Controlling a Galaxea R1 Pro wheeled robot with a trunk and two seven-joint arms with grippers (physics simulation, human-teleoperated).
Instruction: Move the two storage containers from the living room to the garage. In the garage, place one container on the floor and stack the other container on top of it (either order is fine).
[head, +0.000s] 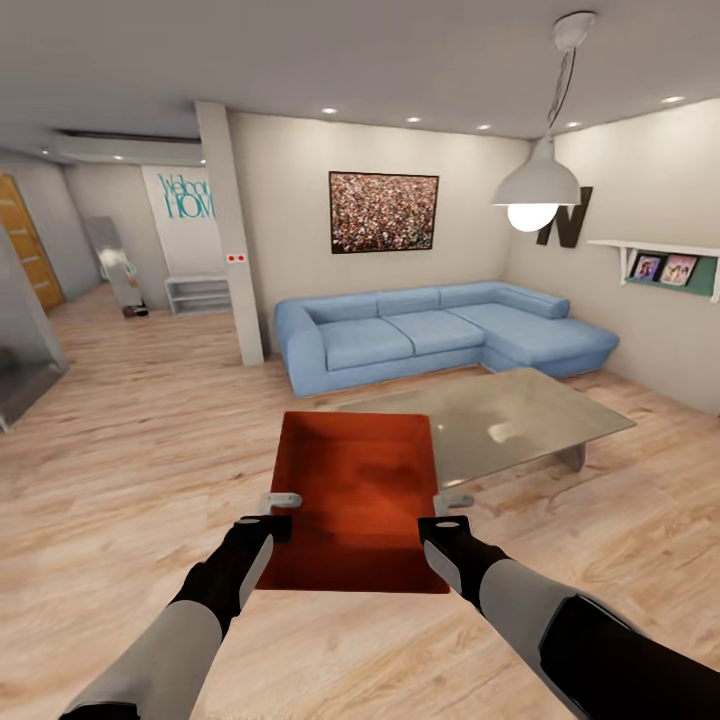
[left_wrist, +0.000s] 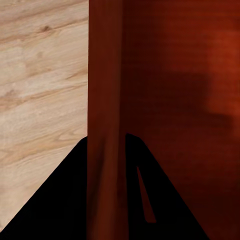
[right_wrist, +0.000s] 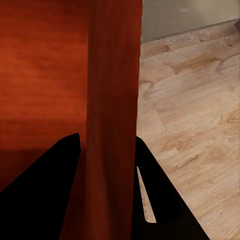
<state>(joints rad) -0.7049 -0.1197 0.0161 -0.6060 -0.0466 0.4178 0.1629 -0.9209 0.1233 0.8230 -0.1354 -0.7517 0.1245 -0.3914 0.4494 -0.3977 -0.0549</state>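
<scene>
I am in the living room, over its light wood plank floor (head: 130, 470). One orange-red open-top storage container (head: 360, 480) hangs in front of me between both arms. My left gripper (head: 281, 508) is shut on its left wall (left_wrist: 105, 90); the black fingers (left_wrist: 55, 200) straddle that wall in the left wrist view. My right gripper (head: 452, 508) is shut on its right wall (right_wrist: 112, 80), with a finger (right_wrist: 45, 175) on each side. The bin looks empty inside. The garage is out of view.
A glass table (head: 520, 415) stands just right of the container, with a blue corner sofa (head: 440, 330) behind it. A pendant lamp (head: 538, 185) hangs at the right. A white pillar (head: 232, 240) and a hallway with a wooden door (head: 25, 245) lie to the left.
</scene>
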